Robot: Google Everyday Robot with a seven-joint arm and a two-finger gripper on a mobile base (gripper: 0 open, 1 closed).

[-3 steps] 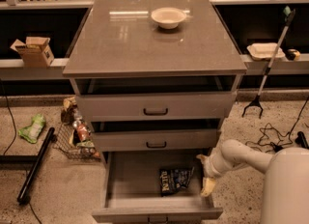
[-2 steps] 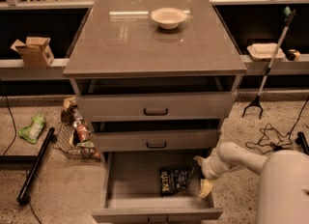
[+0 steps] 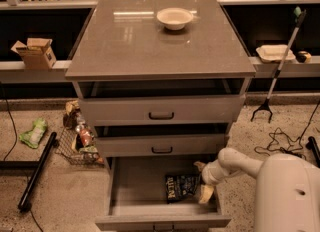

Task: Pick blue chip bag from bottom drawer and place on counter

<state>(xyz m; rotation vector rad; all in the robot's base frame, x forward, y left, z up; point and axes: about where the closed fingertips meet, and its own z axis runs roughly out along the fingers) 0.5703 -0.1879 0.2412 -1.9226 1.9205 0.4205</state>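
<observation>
The bottom drawer (image 3: pixel 125 188) is pulled out, showing its plain grey inside. The blue chip bag (image 3: pixel 179 186) lies flat on the drawer floor at the right, white lettering up. My gripper (image 3: pixel 202 180) reaches in from the right on a white arm, low inside the drawer at the bag's right edge. Its fingers are spread open, one behind and one in front, with nothing held. The counter (image 3: pixel 135 41) is the glossy grey-brown top of the cabinet, above the two shallower drawers.
A white bowl (image 3: pixel 174 18) stands on the counter at the back. A wire basket of snack packets (image 3: pixel 80 143) and a green packet (image 3: pixel 34 132) lie on the floor at the left. A black pole (image 3: pixel 36 171) lies there too. A grabber stick (image 3: pixel 280 61) leans at the right.
My gripper has moved a little to the left inside the drawer, up to the bag's right edge. The bag has not moved.
</observation>
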